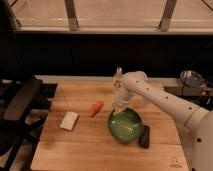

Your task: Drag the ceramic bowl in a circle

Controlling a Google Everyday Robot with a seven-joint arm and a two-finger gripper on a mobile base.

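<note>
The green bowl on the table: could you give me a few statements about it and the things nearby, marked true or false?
1. The ceramic bowl sits on the wooden table. True.
2. The gripper is over the white block. False: it is at the bowl's far rim, and the block lies well off to the side.
3. An orange object lies on the table between block and bowl. True.
4. The dark object lies inside the bowl. False: it lies on the table beside the bowl.
</note>
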